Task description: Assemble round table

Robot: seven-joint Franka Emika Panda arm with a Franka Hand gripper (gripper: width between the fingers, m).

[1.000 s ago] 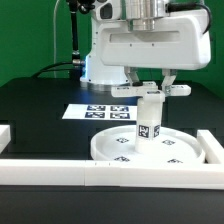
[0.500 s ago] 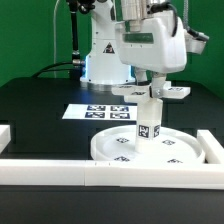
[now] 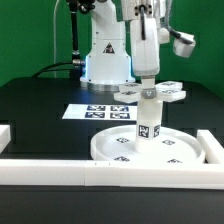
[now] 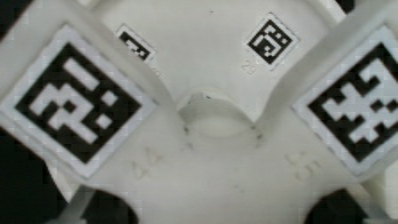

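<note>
The large rimmed round disc lies flat on the black table near the front bars. The short thick cylinder leg stands upright on its middle. The cross-shaped foot piece sits level on top of the leg, its tagged arms sticking out to both sides. My gripper comes straight down onto the foot's centre and is shut on it, seen edge-on. In the wrist view the foot piece fills the picture with its tagged arms; my fingertips show at the bottom corners there.
The marker board lies behind the disc, towards the exterior view's left. Long white border bars run along the front, at the right and at the left edge. The arm's white base stands at the back.
My wrist has turned about its vertical axis over the leg, from broadside to edge-on. The foot piece has turned with it. The disc and the leg stay in place.
</note>
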